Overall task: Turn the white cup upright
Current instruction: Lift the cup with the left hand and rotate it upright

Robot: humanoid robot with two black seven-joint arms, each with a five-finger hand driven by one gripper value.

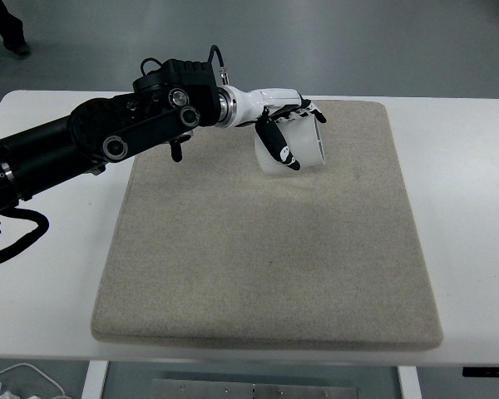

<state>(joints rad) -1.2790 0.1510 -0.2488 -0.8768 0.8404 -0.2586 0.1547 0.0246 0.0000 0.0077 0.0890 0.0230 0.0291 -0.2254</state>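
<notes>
White cup [298,148] is held over beige felt mat [266,233] near far edge w/ left hand [281,125] on it. Fingers [279,148] are curling round cup's side, gripping it.

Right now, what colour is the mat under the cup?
The mat is beige-grey, plain and unpatterned, seen clearly in the top view.

The scene is evenly and fairly brightly lit from overhead, with a cool, slightly bluish cast on the white desk [457,166] and no harsh glare. Shadows are soft and faint: a thin dark line runs under the near edge of the beige mat [266,274]. The picture is slightly soft and grainy, with mild bending toward the edges.
</notes>
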